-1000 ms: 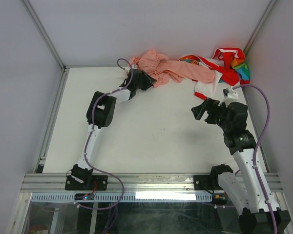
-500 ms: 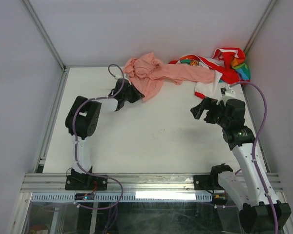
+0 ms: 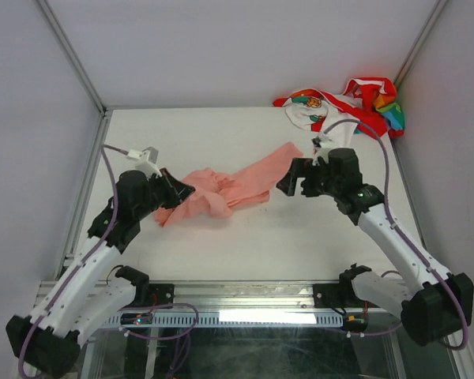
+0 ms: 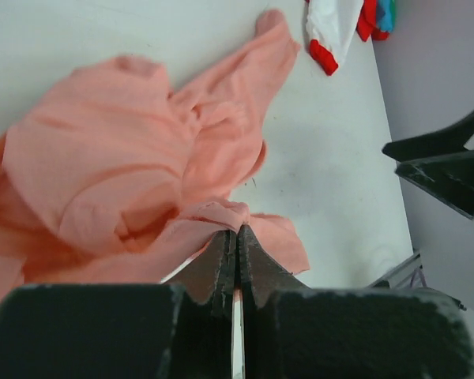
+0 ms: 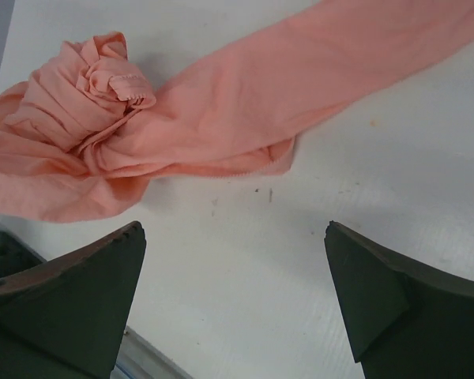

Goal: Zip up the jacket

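Note:
The salmon-pink jacket (image 3: 229, 188) lies crumpled on the white table, left of the middle, with one sleeve reaching up and right. My left gripper (image 3: 179, 192) is shut on a fold of the jacket (image 4: 118, 166) at its left end; cloth is pinched between the fingertips (image 4: 225, 241). My right gripper (image 3: 288, 183) is open and empty, just right of the sleeve's end and above the table. The right wrist view shows the jacket (image 5: 221, 110) beyond the spread fingers (image 5: 79, 284). No zipper shows.
A red, white and rainbow garment (image 3: 347, 106) lies bunched in the back right corner; it also shows in the left wrist view (image 4: 340, 24). Grey walls enclose the table; a metal rail (image 3: 245, 296) runs along the near edge.
My left gripper has dragged the jacket from the back of the table toward the near left. My right gripper has moved left to the sleeve's end.

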